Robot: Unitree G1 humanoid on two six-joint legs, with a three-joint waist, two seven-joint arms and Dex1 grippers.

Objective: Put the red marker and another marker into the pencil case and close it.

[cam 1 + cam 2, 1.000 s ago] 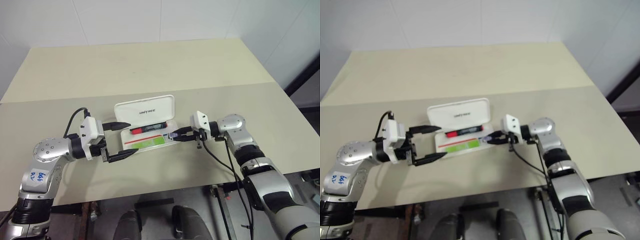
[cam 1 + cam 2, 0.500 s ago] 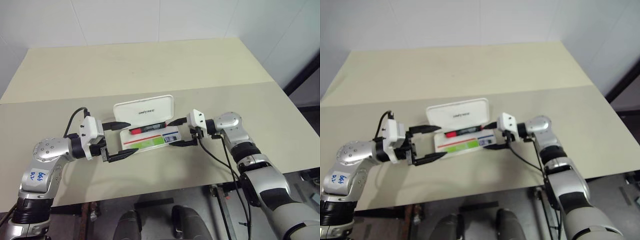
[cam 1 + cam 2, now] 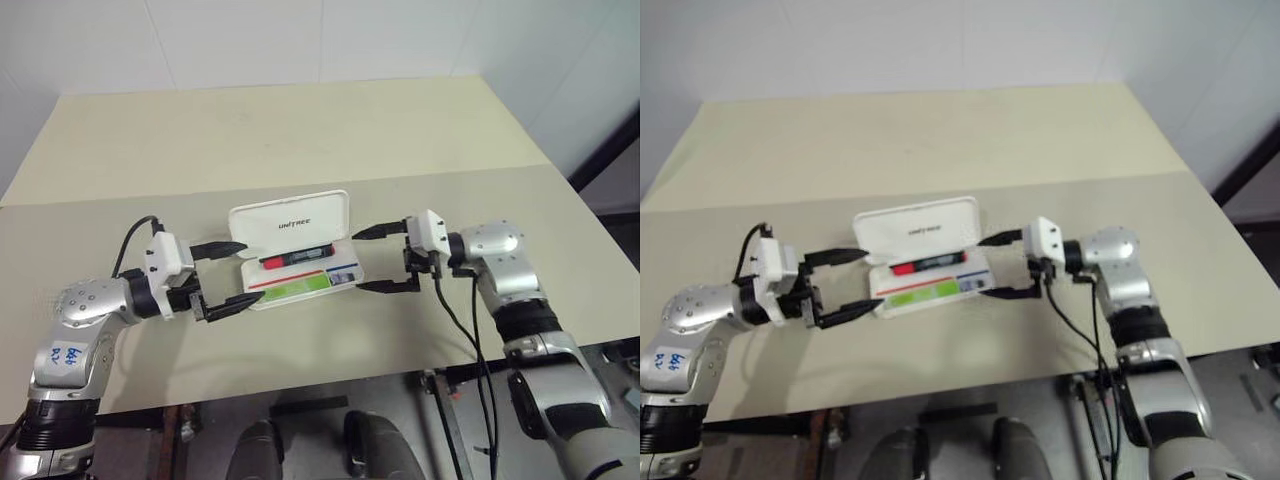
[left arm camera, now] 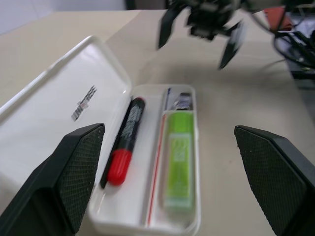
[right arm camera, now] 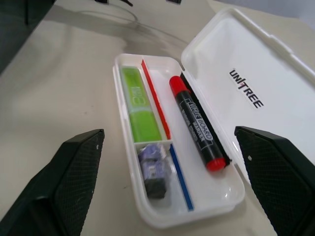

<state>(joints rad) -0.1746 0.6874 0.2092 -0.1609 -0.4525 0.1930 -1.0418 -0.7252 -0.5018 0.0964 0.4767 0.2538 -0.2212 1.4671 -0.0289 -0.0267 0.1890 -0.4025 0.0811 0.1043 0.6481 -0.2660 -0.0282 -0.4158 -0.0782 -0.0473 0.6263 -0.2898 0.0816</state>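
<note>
Lying open near the front edge of the beige tabletop [image 3: 300, 130], the white hard plastic pencil case [image 3: 295, 250] has its lid tipped back toward the far edge, so the tray is free for loading. Inside, the slim red marker with a black barrel [image 3: 296, 257] sits in the rear channel and the light green marker [image 3: 300, 289] in the front one. The left gripper [image 3: 232, 274] and right gripper [image 3: 378, 259] flank the case's two ends, jaws wide and empty, probably ready to fold the lid shut.
</note>
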